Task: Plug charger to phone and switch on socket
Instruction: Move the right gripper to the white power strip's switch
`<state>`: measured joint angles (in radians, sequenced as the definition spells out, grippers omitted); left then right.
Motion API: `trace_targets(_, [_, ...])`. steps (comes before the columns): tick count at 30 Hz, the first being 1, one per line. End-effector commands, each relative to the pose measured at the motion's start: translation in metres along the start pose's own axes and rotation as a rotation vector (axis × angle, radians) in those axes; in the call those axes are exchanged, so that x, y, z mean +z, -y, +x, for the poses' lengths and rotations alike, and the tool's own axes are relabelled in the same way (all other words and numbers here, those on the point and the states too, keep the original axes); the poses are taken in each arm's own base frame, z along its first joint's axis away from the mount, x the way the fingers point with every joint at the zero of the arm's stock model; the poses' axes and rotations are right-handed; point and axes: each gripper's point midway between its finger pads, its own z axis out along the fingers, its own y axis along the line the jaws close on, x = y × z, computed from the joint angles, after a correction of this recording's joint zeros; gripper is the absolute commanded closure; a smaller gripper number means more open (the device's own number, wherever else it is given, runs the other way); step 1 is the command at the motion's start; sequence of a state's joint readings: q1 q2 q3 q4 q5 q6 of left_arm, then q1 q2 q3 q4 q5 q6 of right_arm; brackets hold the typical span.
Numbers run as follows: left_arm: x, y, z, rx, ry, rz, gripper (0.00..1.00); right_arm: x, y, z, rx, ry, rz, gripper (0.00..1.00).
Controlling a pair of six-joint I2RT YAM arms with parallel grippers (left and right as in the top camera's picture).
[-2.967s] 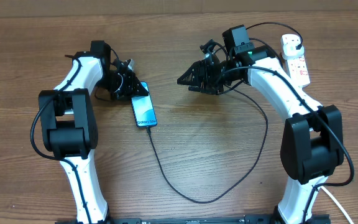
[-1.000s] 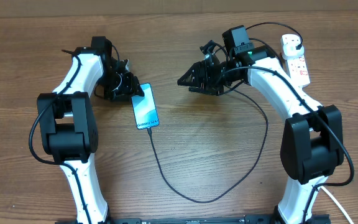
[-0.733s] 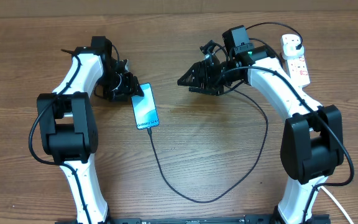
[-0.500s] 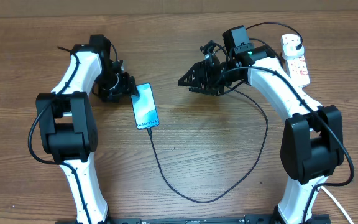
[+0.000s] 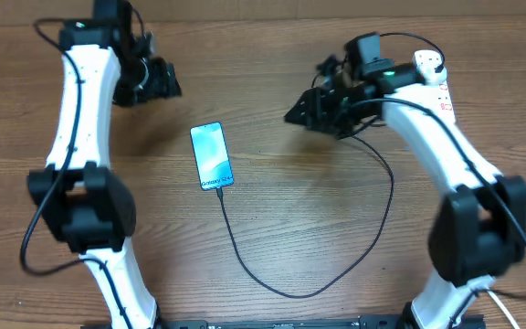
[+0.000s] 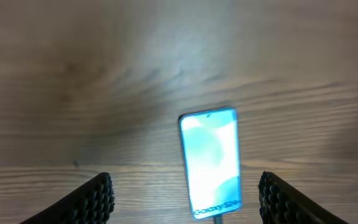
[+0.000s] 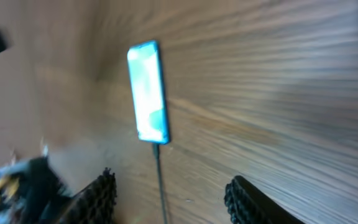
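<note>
The phone (image 5: 211, 156) lies flat on the wooden table with its screen lit, also in the left wrist view (image 6: 210, 162) and the right wrist view (image 7: 148, 92). The charger (image 5: 245, 265), a thin black cable, meets the phone's near end and loops along the table toward the right arm. The socket (image 5: 443, 91) is a white strip at the back right, partly hidden by the right arm. My left gripper (image 5: 163, 80) hovers open, back and left of the phone. My right gripper (image 5: 298, 111) hangs open and empty, right of the phone.
A thick white cord (image 5: 500, 306) shows at the front right corner. The charger's black cable arcs to the socket end. The charger cable (image 7: 159, 180) passes under the right gripper's fingers (image 7: 247, 199).
My left gripper has opened and drawn back from the phone toward the far left. The right arm has shifted right, toward the socket. The phone stays put with the cable at its end.
</note>
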<state>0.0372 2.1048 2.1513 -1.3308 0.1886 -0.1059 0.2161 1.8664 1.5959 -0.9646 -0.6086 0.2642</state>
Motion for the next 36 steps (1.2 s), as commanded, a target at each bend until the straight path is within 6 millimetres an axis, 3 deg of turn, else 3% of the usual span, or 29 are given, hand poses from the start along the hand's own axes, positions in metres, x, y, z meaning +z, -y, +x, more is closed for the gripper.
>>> trace_targets(1, [-0.067, 0.014, -0.015, 0.024, 0.167, 0.008, 0.31, -0.064, 0.012, -0.027, -0.017, 0.191, 0.119, 0.38])
trace_targets(8, [-0.145, 0.028, -0.009, 0.057, 0.345, 0.026, 0.25, -0.142, 0.099, -0.04, 0.188, 0.341, 0.288, 0.34])
trace_targets(9, [-0.152, 0.029, -0.008, 0.06, 0.361, 0.029, 0.0, -0.152, 0.112, -0.042, 0.221, 0.363, 0.299, 0.34])
trace_targets(10, [-0.158, 0.03, -0.006, 0.062, 0.374, 0.03, 0.0, -0.162, 0.123, -0.043, 0.245, 0.387, 0.31, 0.34])
trace_targets(15, [-0.164, 0.031, -0.005, 0.065, 0.385, 0.032, 0.0, -0.211, 0.178, -0.056, 0.335, 0.53, 0.393, 0.34])
trace_targets(18, [-0.159, 0.031, -0.005, 0.064, 0.375, 0.031, 0.0, -0.228, 0.204, -0.062, 0.355, 0.589, 0.467, 0.34])
trace_targets(26, [-0.158, 0.031, -0.006, 0.063, 0.373, 0.03, 0.0, -0.225, 0.253, -0.081, 0.345, 0.62, 0.598, 0.3])
trace_targets(36, [-0.158, 0.031, -0.006, 0.063, 0.373, 0.031, 0.0, -0.184, 0.311, -0.104, 0.364, 0.604, 0.632, 0.29])
